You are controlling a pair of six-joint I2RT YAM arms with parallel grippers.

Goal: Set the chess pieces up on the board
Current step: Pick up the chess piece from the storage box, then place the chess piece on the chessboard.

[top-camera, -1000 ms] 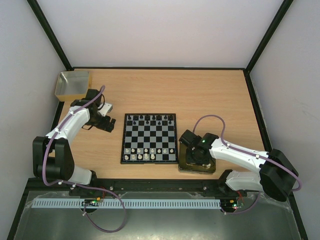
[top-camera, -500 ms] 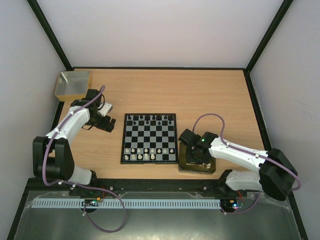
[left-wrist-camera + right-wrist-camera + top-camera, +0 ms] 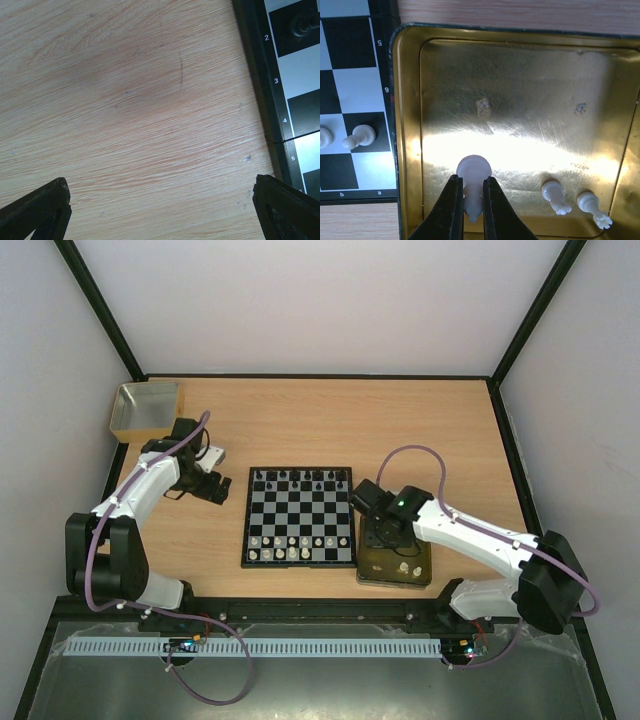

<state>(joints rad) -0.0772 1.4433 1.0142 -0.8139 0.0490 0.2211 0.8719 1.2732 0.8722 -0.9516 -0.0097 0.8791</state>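
While left fingers [image 3: 35, 210] gape, right fingers [image 3: 452, 210] pinch round-headed white piece [image 3: 474, 172] over shiny tray [image 3: 520, 100].

Shiny metal tray [image 3: 530, 90], wood-grain table [image 3: 125, 100], plastic chess pieces [image 3: 554, 192]
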